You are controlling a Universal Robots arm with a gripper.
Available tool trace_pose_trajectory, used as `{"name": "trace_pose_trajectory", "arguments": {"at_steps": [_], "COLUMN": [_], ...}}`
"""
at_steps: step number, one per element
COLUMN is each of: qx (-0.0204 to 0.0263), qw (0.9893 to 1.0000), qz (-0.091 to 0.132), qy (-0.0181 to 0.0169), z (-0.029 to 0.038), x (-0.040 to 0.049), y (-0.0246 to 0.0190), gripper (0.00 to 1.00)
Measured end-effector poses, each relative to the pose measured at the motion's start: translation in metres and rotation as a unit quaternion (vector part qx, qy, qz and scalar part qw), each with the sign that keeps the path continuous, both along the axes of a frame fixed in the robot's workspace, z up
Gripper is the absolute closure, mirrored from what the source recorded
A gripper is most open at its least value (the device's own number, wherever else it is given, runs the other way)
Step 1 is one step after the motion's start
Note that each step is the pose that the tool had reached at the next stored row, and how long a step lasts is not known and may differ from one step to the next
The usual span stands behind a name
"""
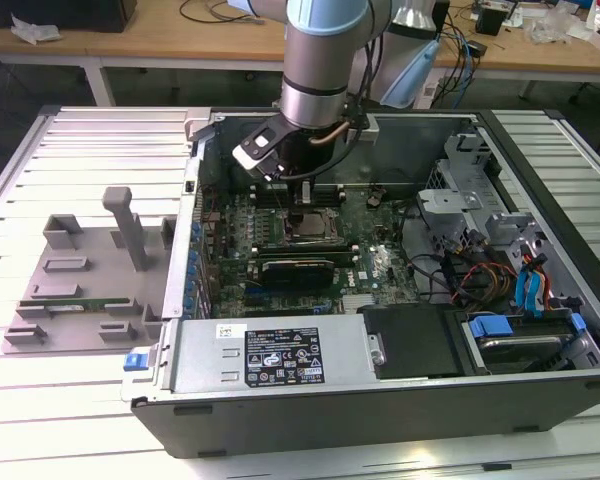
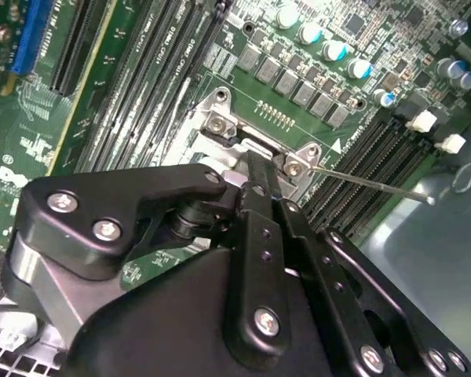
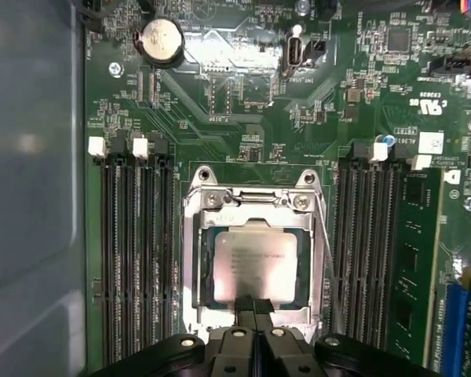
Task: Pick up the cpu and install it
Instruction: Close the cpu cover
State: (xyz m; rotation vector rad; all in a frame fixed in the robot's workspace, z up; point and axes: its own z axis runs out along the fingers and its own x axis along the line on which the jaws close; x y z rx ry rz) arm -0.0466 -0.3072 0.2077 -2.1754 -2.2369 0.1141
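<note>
Closest in, in the first wrist view, the hand (image 3: 253, 308) is seen with its two black fingers brought together, tip against tip, and nothing is gripped between them. The tips are set at the edge of the cpu (image 3: 253, 267), though it cannot be told whether they touch it. The cpu is laid flat, silver top up, inside the metal socket frame (image 3: 191, 259) on the green motherboard (image 3: 243, 118). Banks of black memory slots (image 3: 133, 251) are ranged on both sides of the socket, and a round coin battery (image 3: 162, 39) is mounted further off on the board. In the second wrist view a thin wire lever (image 2: 369, 184) is seen standing out from a corner of the socket. In the exterior view the arm (image 1: 325, 60) is pointed down into the open computer case (image 1: 380, 420), which is laid on its side on the white slatted surface (image 1: 100, 130). A grey plastic tray (image 1: 80, 270) with upright posts is placed just beside the case, on the exterior view's left.
</note>
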Motion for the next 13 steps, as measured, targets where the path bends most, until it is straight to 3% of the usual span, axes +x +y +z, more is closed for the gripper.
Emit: {"name": "trace_pose_trajectory", "arguments": {"at_steps": [4,6,9,13], "qx": [-0.0003,-0.0006,-0.0008,0.0009], "qw": [1.0,1.0,1.0,1.0], "qz": [0.0,0.0,0.0,0.0], "qy": [0.0002,0.0006,0.0007,-0.0002], "z": [-0.006,-0.0056,-0.0049,-0.0023], "x": [-0.0001,0.0033,0.0154,0.0176], "y": [-0.0002,-0.0005,-0.0006,0.0002], "gripper": [0.89,0.89,0.89,0.89]}}
